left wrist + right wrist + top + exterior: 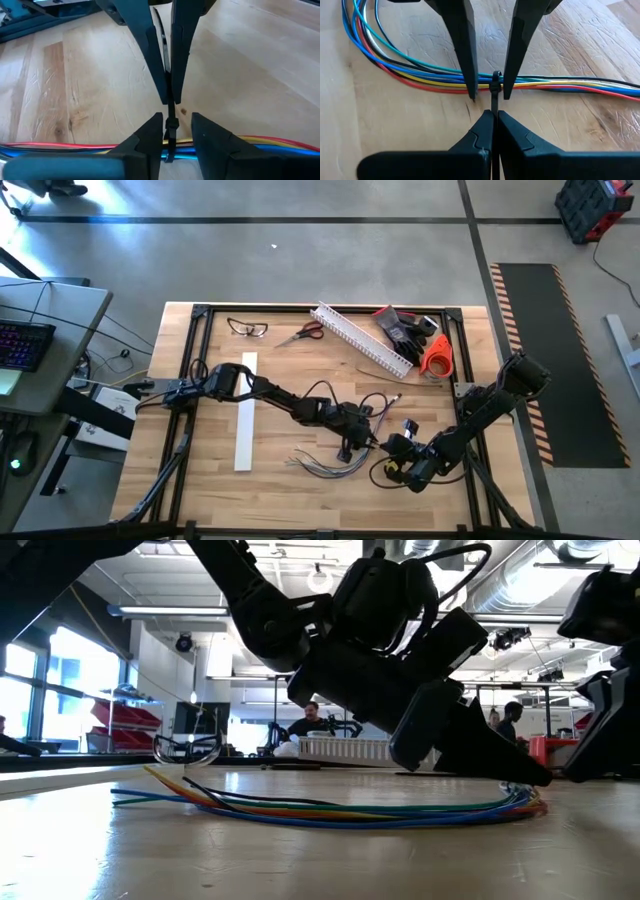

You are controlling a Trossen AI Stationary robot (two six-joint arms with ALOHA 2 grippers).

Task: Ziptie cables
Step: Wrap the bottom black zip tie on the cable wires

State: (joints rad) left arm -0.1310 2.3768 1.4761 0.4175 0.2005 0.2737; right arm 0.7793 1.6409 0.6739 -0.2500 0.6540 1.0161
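Only wrist views show it: right gripper [492,116] jaws pinch ziptie [495,89]; left gripper [176,125] jaws parted.

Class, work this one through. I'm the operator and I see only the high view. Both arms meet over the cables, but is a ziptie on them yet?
Observer: Yes. The right wrist view shows a ziptie crossing the cables.
Operator: Who holds it?
Observer: The right gripper. Its fingers are shut on the ziptie's tail.
Operator: And the left?
Observer: The left gripper has its fingers apart, one on each side of the ziptie, with the tips down at the cables.
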